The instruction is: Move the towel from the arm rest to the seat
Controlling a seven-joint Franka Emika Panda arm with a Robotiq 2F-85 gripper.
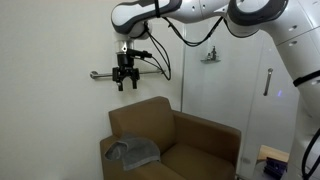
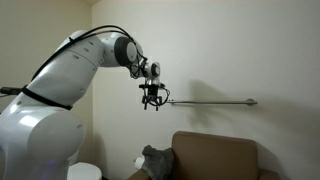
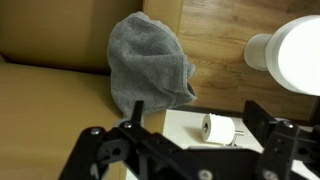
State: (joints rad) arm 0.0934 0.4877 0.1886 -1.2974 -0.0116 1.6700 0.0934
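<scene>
A grey towel (image 1: 133, 152) lies draped over an arm rest of the brown armchair (image 1: 200, 140). It also shows in an exterior view (image 2: 156, 159) and in the wrist view (image 3: 148, 65). My gripper (image 1: 126, 83) hangs high in the air above the towel, well clear of it, with its fingers spread open and nothing between them. It also shows in an exterior view (image 2: 152, 103) and in the wrist view (image 3: 198, 115). The seat (image 1: 195, 158) of the chair is bare.
A metal grab bar (image 2: 210, 102) is fixed to the wall behind the gripper. A toilet paper roll (image 3: 220, 129) hangs on the wall beside the chair. A white round object (image 3: 290, 52) stands nearby. A glass door (image 1: 245, 80) is beside the chair.
</scene>
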